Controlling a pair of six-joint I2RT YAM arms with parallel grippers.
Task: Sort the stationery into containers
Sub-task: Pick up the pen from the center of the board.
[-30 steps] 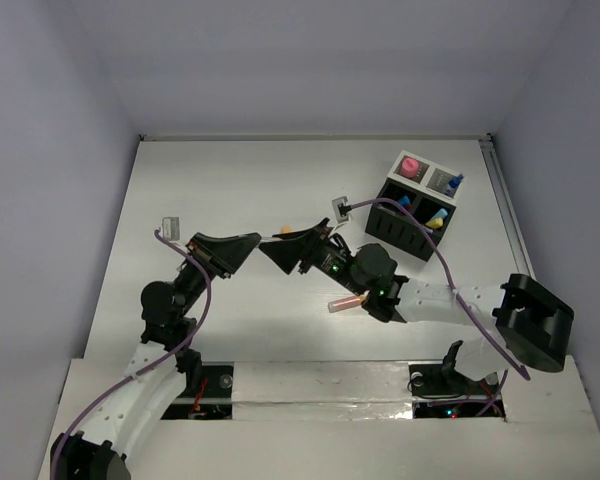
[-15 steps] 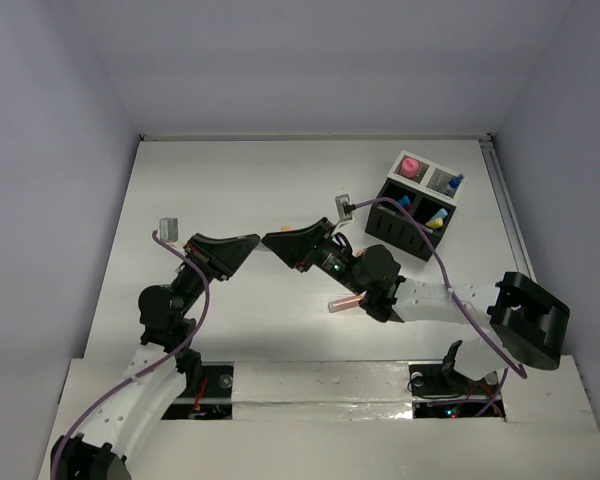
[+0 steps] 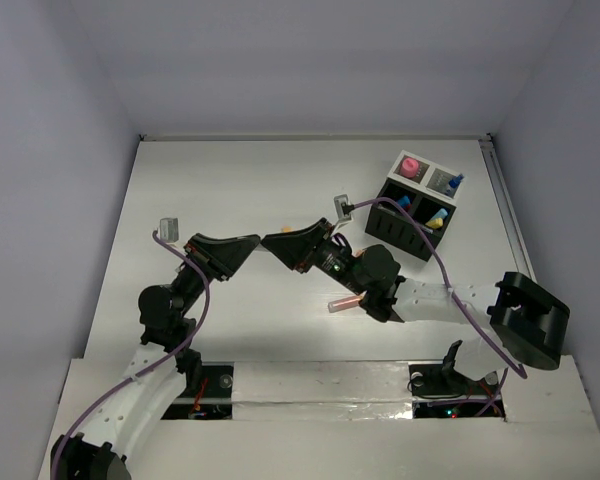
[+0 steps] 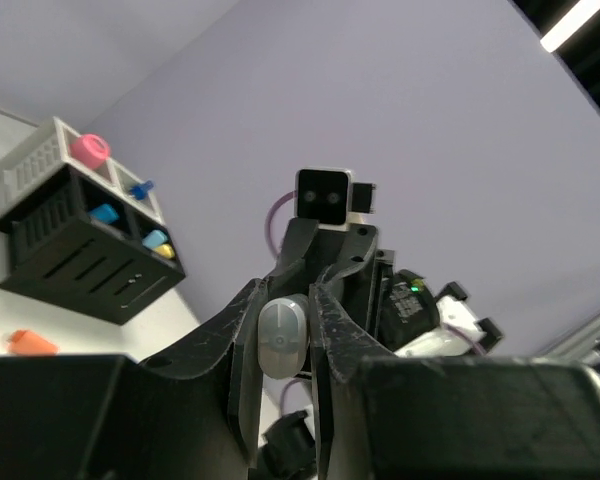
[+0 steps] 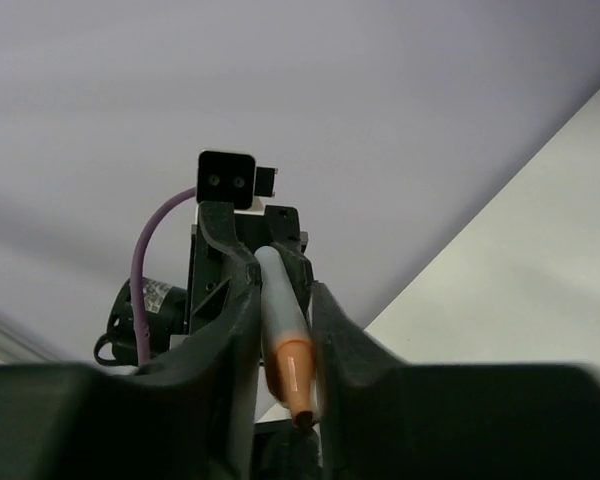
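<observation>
Black box [image 3: 393,238] holds pink piece [image 3: 409,166], blue sticks [image 3: 405,201], yellow stick [image 3: 438,215]; left jaws and right jaws pinch one pen [image 5: 280,320].

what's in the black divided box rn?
Black box: pink round piece in one rear cell, dark-blue piece in the other. Front cells: one light-blue tip; yellow tip beside a second light-blue tip. Walls hide everything below the tops.

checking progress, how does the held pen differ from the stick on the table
The pen is gripped by the left hand and right hand; the stick lies loose on the table. The pen is mid-table; the stick nearer, by the right arm. Both look orange-tipped.
</observation>
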